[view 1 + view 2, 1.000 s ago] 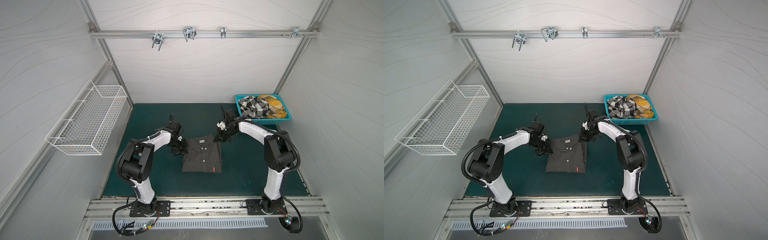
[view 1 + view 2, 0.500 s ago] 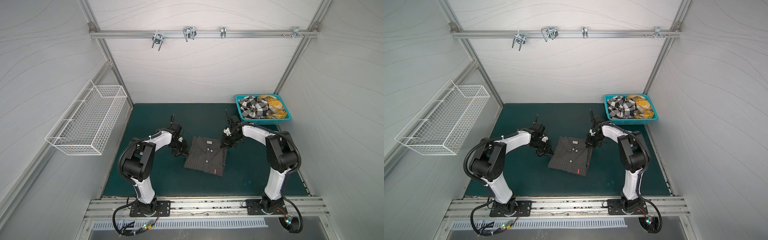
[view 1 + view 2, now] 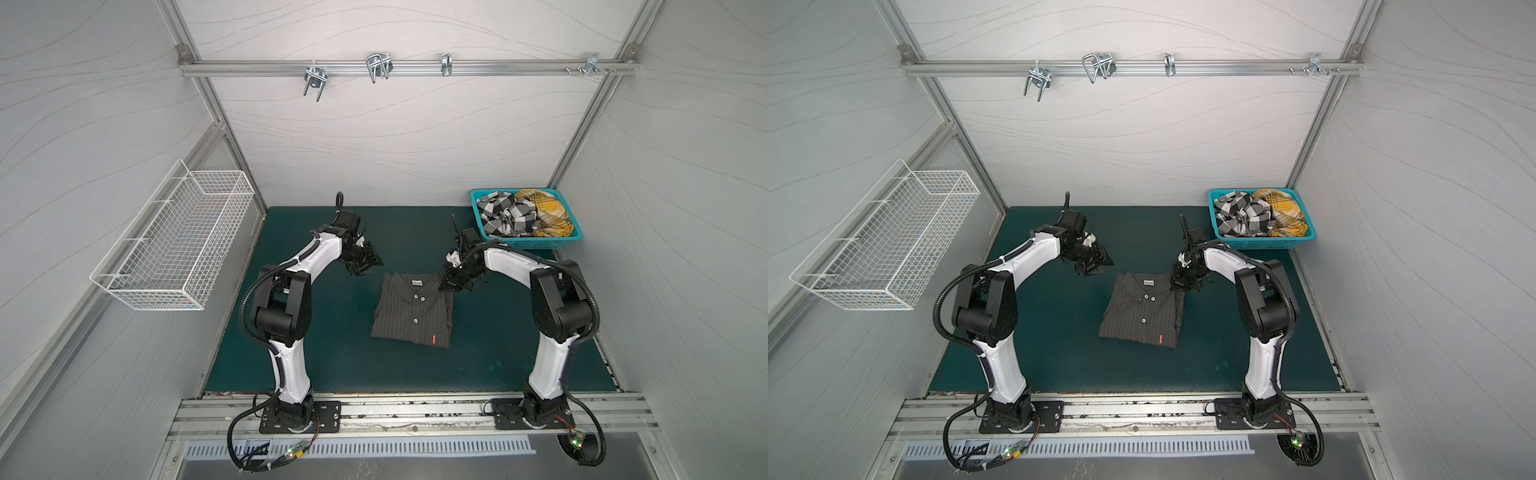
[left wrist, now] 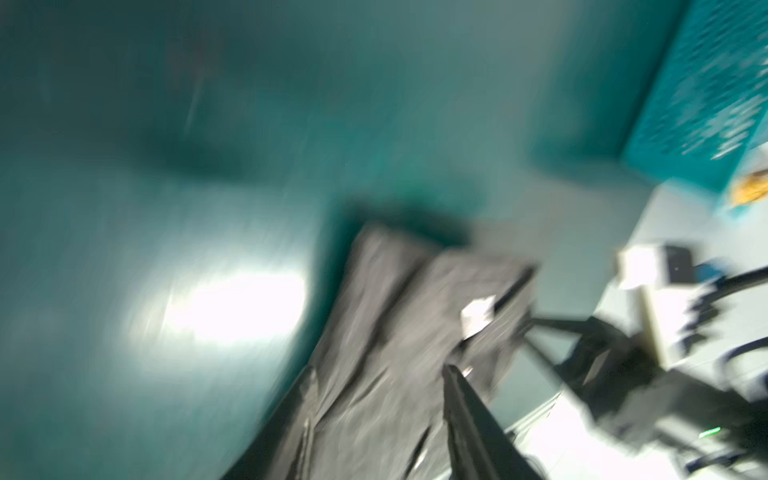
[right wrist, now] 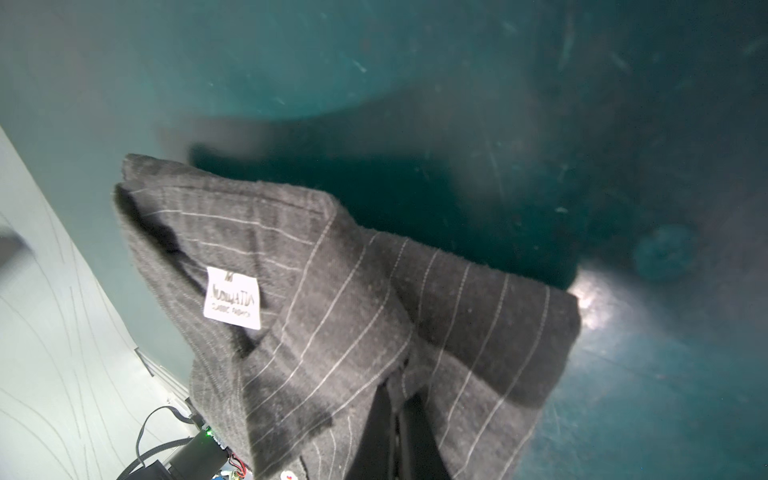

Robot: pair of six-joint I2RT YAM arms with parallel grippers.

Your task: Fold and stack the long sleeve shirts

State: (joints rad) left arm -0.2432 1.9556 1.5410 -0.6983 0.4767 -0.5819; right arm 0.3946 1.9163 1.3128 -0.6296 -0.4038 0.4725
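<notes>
A folded charcoal pinstriped shirt (image 3: 411, 309) (image 3: 1142, 309) lies slightly askew on the green mat, collar toward the back. My right gripper (image 3: 449, 286) (image 3: 1177, 284) (image 5: 399, 399) is shut on a fold of that shirt (image 5: 332, 299) at its right collar corner. To the left of the shirt and apart from it, my left gripper (image 3: 365, 266) (image 3: 1096, 266) hangs open and holds nothing. The blurred left wrist view shows one of its fingers (image 4: 469, 415) over the grey cloth (image 4: 374, 353). A black-and-white checked shirt (image 3: 505, 216) (image 3: 1241, 216) and a mustard plaid shirt (image 3: 544, 212) (image 3: 1283, 212) lie crumpled in the basket.
The teal lattice basket (image 3: 528, 243) (image 3: 1262, 245) stands at the mat's back right corner, just behind my right arm. A white wire basket (image 3: 174, 241) (image 3: 888, 237) hangs on the left wall. Metal hooks (image 3: 378, 68) sit on the overhead rail.
My left gripper has let go of the shirt's left shoulder, opened and moved up toward the back of the mat. The right gripper dragged the shirt a little rightward, twisting it.
</notes>
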